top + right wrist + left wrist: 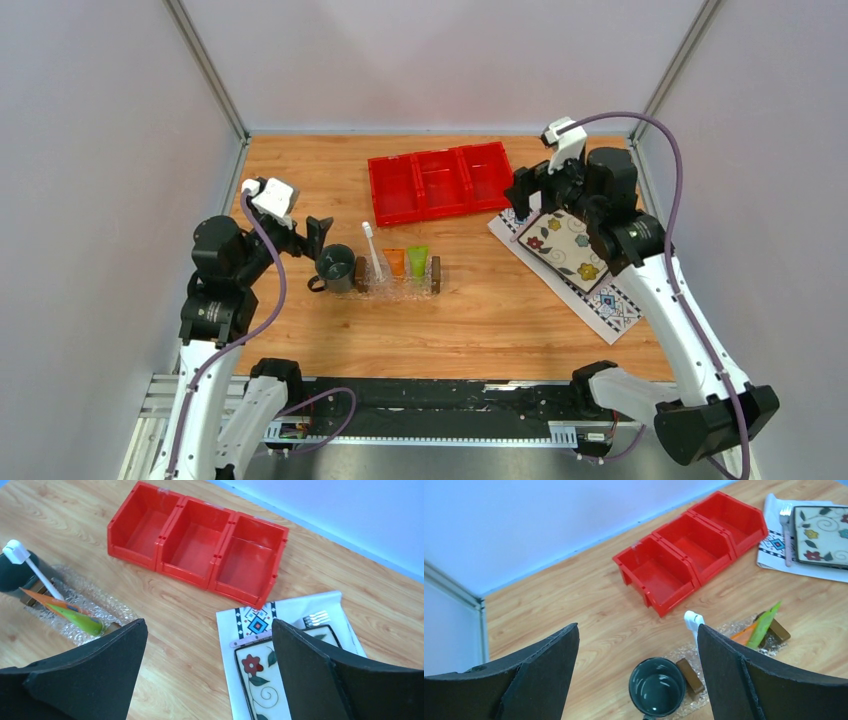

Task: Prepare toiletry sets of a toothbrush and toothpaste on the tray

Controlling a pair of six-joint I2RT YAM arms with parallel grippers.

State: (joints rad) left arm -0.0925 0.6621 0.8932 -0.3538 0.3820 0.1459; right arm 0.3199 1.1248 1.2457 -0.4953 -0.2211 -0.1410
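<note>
On the tabletop (480, 315), the tray (400, 291) holds the toothbrush (371, 250) at its left and two toothpaste tubes (418, 260) at its right. A mug (336, 268) stands just left of the tray. The bin (440, 182) lies behind it, and a cloth (612, 302) bearing a plate (565, 243) lies to the right.

A red bin (441, 182) lies near a cloth (612, 302) bearing a floral plate (566, 247), with a dark mug (337, 268) apart.

Left arm (215, 270): black joint housings, white lower links.
Right arm (640, 250): black joint housings, white links, black block at the base end.
Cables (640, 115): mauve, one looping along each arm.
Wrist cameras (272, 195): white housings.
Jaws: matte black, broad, wedge-shaped, rough-edged.
</note>
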